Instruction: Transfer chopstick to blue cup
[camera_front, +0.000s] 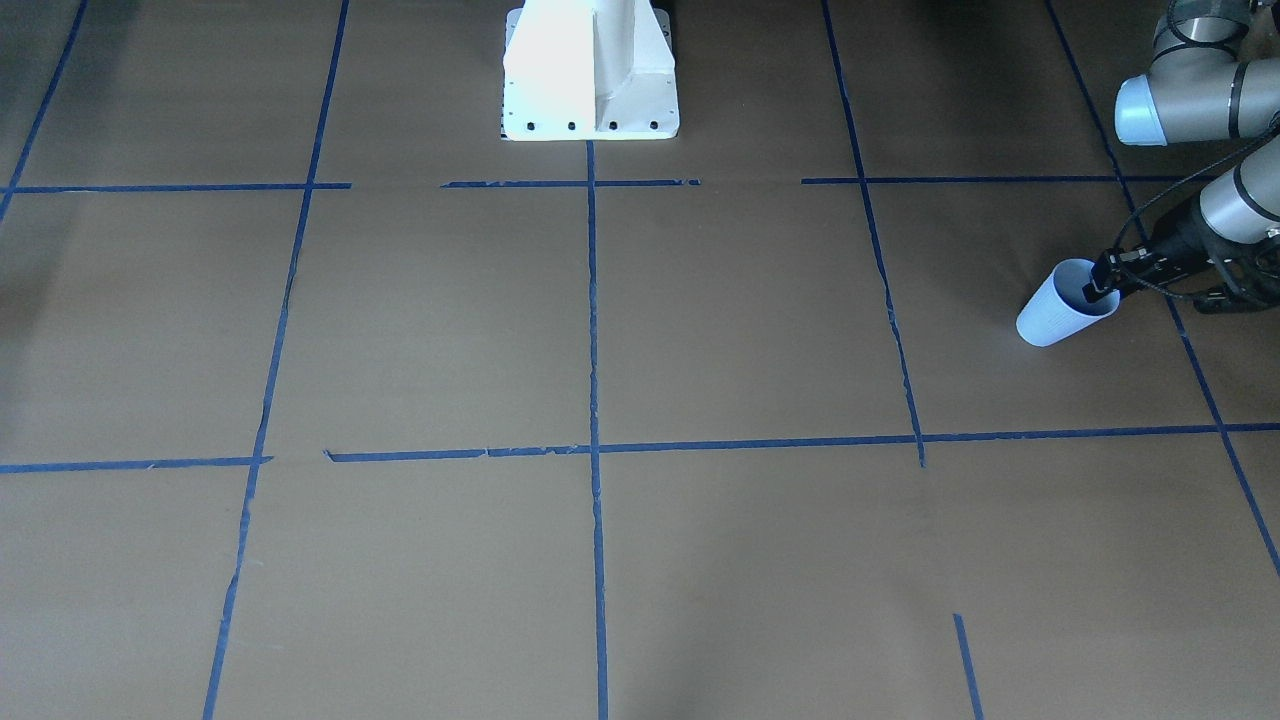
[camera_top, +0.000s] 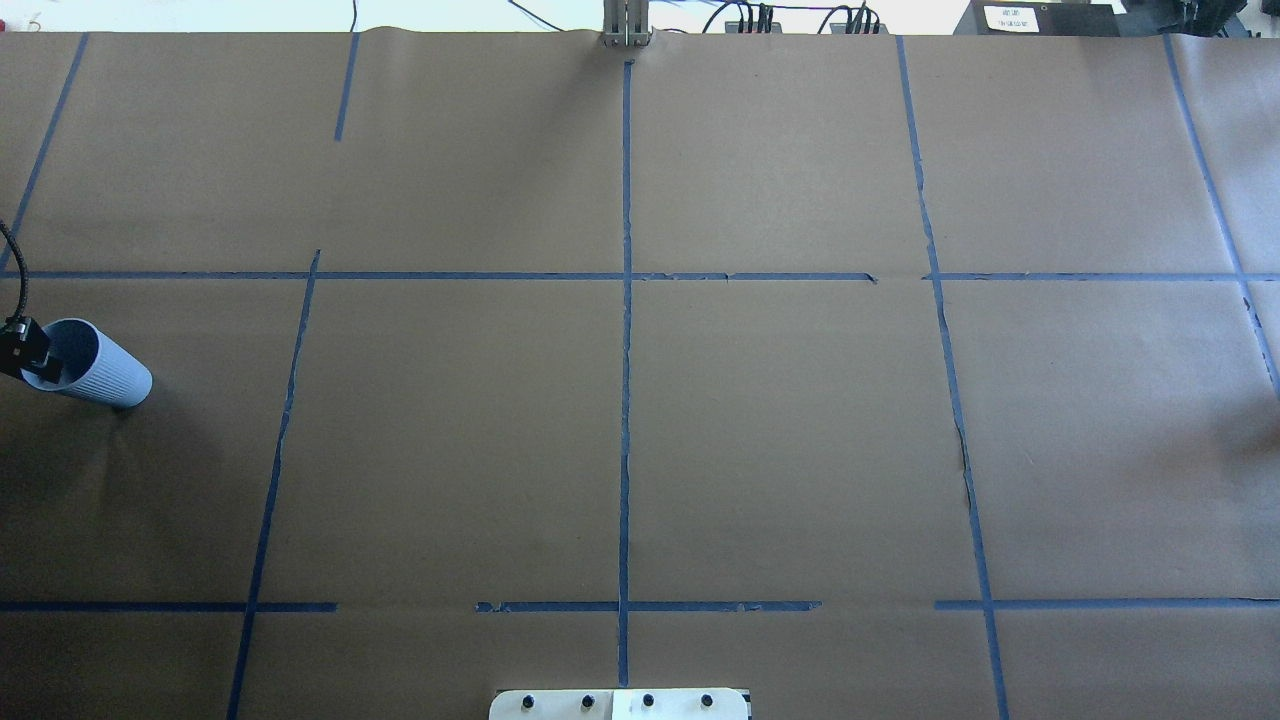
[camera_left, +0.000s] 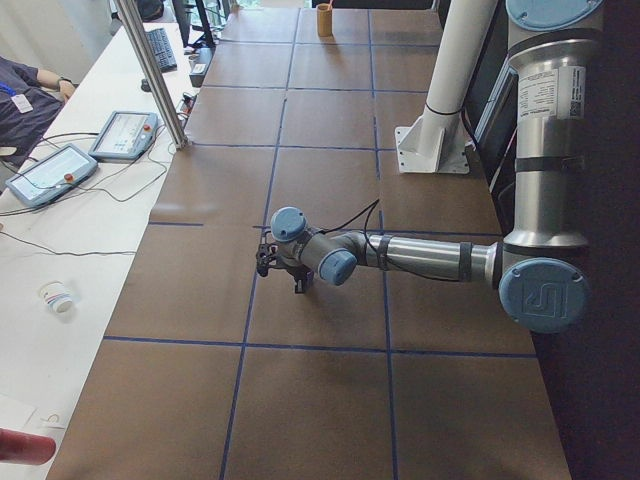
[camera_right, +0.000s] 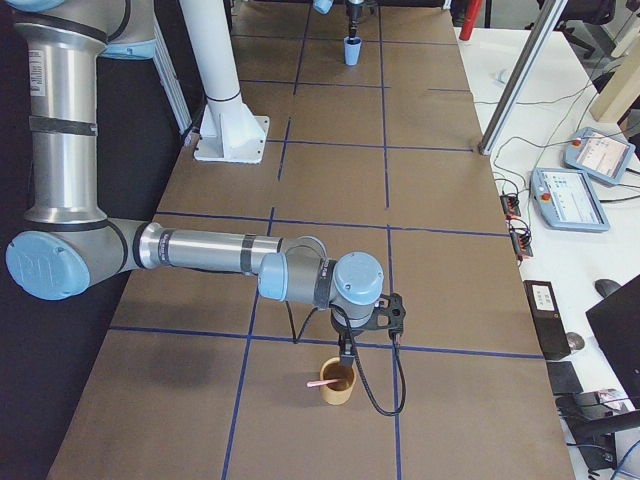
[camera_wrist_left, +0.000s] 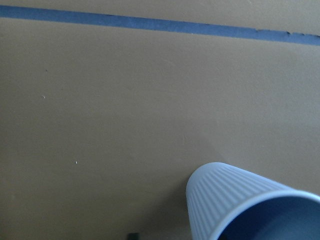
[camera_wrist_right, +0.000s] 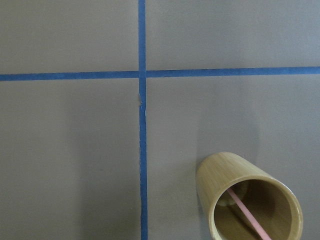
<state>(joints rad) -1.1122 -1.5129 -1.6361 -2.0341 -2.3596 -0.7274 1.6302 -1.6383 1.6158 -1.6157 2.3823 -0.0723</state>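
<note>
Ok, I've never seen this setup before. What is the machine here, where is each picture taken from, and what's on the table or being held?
This is a robot with two jointed arms, each ending in a two-finger gripper. Two pictures look down on the paper-covered table from opposite sides, two look along it from its ends, and two come from cameras on the wrists. The left gripper is at the rim of the blue cup. At the table's other end the right gripper hangs over a tan cup with the pink chopstick leaning inside. Whether either gripper is clamped, I cannot tell.
</note>
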